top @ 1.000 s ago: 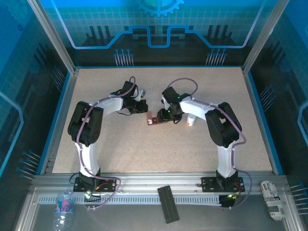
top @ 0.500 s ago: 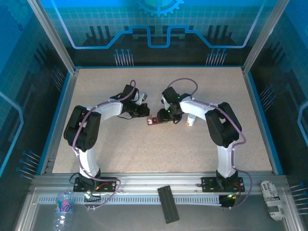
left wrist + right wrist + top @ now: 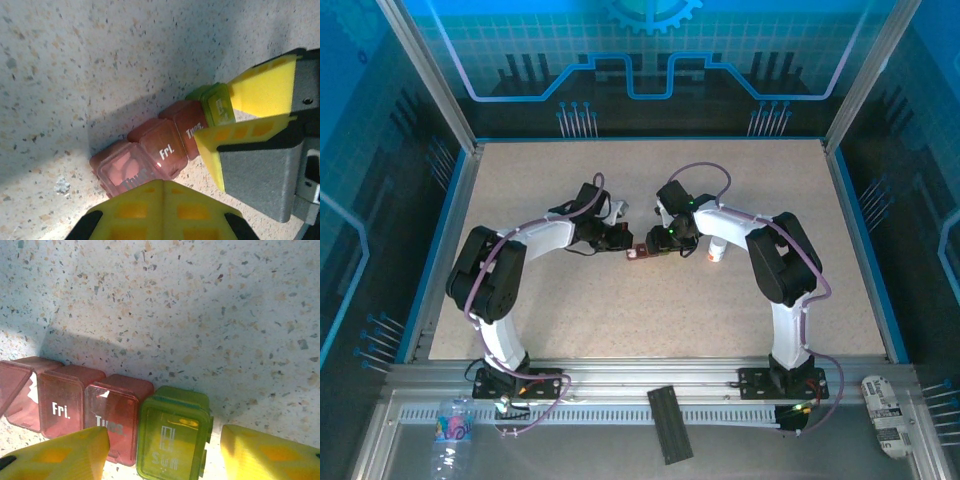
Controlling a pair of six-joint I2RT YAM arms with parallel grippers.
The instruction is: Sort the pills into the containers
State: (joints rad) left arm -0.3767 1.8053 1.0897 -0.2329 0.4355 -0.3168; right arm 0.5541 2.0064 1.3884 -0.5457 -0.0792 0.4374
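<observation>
The containers point(image 3: 638, 251) are a short strip near mid-table. Their three dark red compartments read Thur point(image 3: 122, 170), Fri point(image 3: 162, 147) and Tues point(image 3: 192, 127), and a green Sun compartment point(image 3: 172, 435) ends the strip. Pinkish pills point(image 3: 120, 165) show through the Thur lid. My left gripper point(image 3: 164, 182) is shut with nothing in it, its tip right at the Thur end. My right gripper point(image 3: 162, 432) is open and straddles the green compartment. One of its fingers overlaps Tues, and a gap shows between the other finger point(image 3: 265, 450) and the green side.
A small white bottle with an orange band point(image 3: 716, 252) stands just right of my right gripper point(image 3: 670, 238). A black flat piece point(image 3: 669, 422) and a plastic bottle point(image 3: 453, 430) lie on the front rail. Metal frame posts border the table.
My left arm has swung nearer, bringing its shut gripper up to the red end of the strip. The right arm and the strip have not moved.
</observation>
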